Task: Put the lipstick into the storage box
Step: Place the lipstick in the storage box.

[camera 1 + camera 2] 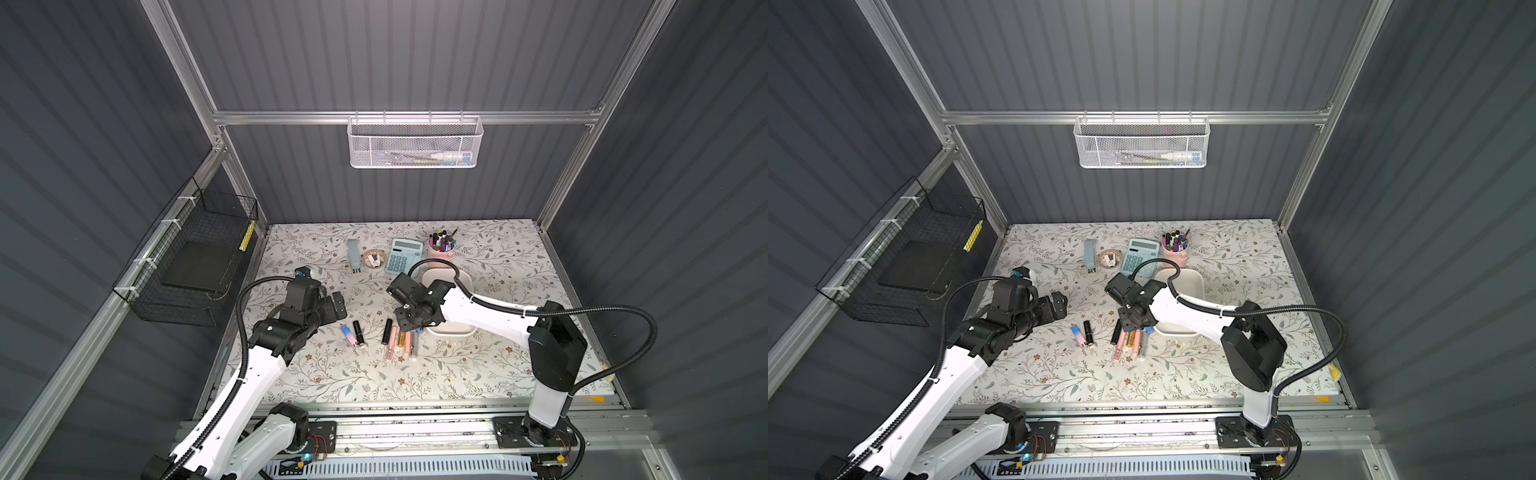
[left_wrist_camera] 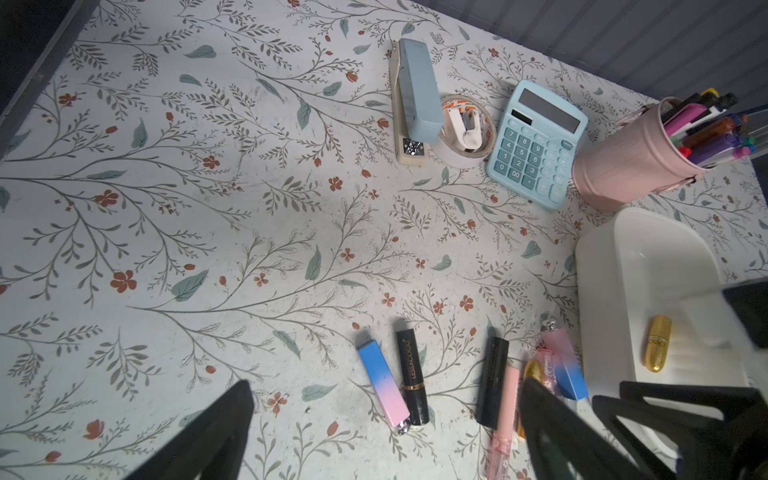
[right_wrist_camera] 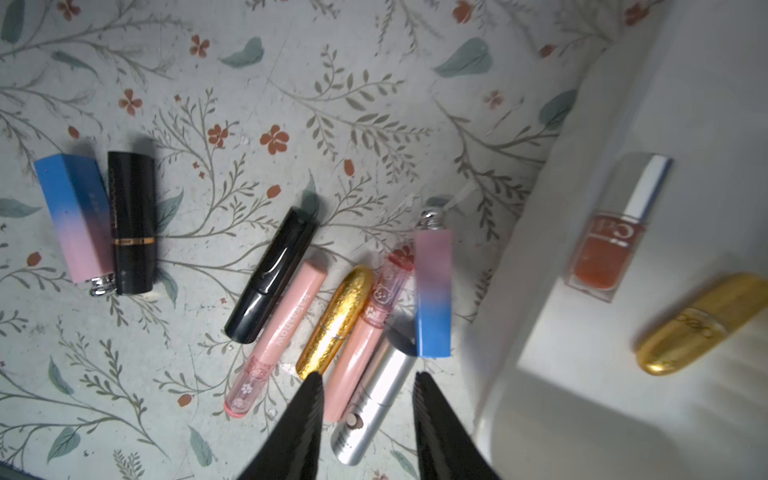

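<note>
The right gripper (image 3: 368,376) hovers just outside the storage box (image 3: 532,270), jaws partly spread, pinching nothing. A blurred blue-and-pink lipstick (image 3: 433,291) sits beside the box wall. Farther out, a pink tube (image 3: 286,328) reads "Mousse". The left gripper (image 1: 337,306), well away from the box, has jaws spread wide and empty.

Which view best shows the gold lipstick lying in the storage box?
Left wrist: the gold lipstick lies whole and sharp in the storage box. Right wrist shows it blurred, cut off. Both top views: the right arm hides it.
</note>
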Tool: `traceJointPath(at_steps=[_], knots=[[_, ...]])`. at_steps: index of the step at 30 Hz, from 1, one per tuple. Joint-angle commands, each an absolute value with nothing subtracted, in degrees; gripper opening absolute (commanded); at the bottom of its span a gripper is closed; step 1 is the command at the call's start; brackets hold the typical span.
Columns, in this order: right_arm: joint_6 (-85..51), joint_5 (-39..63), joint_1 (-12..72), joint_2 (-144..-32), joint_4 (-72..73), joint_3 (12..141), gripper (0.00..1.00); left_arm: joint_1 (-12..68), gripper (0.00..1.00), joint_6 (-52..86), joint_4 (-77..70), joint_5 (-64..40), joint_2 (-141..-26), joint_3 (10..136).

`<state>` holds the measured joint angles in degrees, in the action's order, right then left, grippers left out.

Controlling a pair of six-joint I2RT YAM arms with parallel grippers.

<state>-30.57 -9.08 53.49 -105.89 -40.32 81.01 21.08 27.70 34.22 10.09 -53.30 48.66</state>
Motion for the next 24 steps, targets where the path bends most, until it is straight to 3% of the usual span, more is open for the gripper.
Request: traceJointPath(at_steps=[1,12,24], knots=[[-32.49,-7.28,54.71,-107.06,-39.74,82.91,0.39,21.27,1.00,28.21,37.51,11.07,-51.37,49.18],[-33.27,-2.85,55.62,-110.70,-37.76,84.68,0.40,21.27,1.00,28.49,39.32,9.93,-45.93,49.38],[-31.55,-0.05,57.87,-119.21,-40.98,96.80,0.40,21.27,1.00,27.86,41.47,10.87,-44.31,51.54]])
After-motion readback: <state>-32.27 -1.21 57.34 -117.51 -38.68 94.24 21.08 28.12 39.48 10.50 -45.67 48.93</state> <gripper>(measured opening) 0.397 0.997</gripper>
